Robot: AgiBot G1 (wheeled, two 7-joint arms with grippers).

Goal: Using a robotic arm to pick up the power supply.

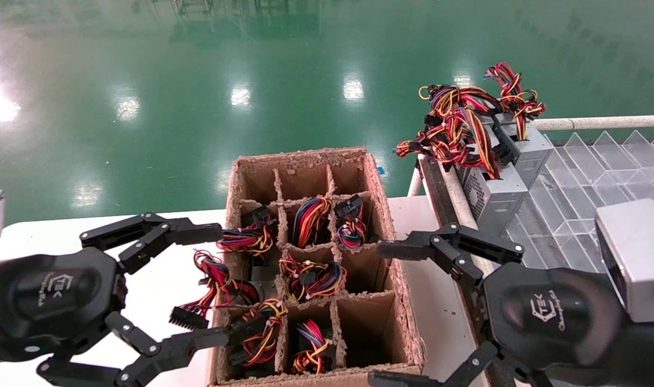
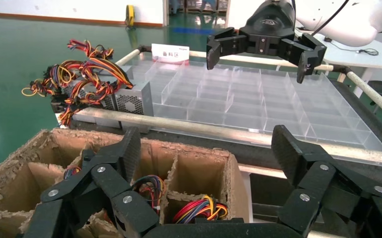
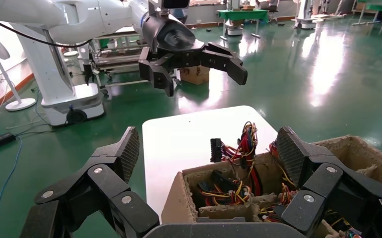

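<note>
Both arms hover low over the white table [image 1: 160,301], one on either side of the brown divided cardboard box [image 1: 383,215]. The left gripper [image 1: 219,285] sits at the box's left wall, claw fingers spread wide and holding nothing. The right gripper [image 1: 383,314] mirrors it at the right wall, fingers just as wide apart and equally empty (seen from the left wrist view it hangs above the clear divided tray [image 2: 258,106]). Several compartments hold bundles of coloured wires [image 1: 311,277]. The power supply [image 1: 493,196], a grey metal box with a tangle of red and yellow wires on top, stands at the tray's far left corner beside others alike, untouched, well clear of both grippers.
</note>
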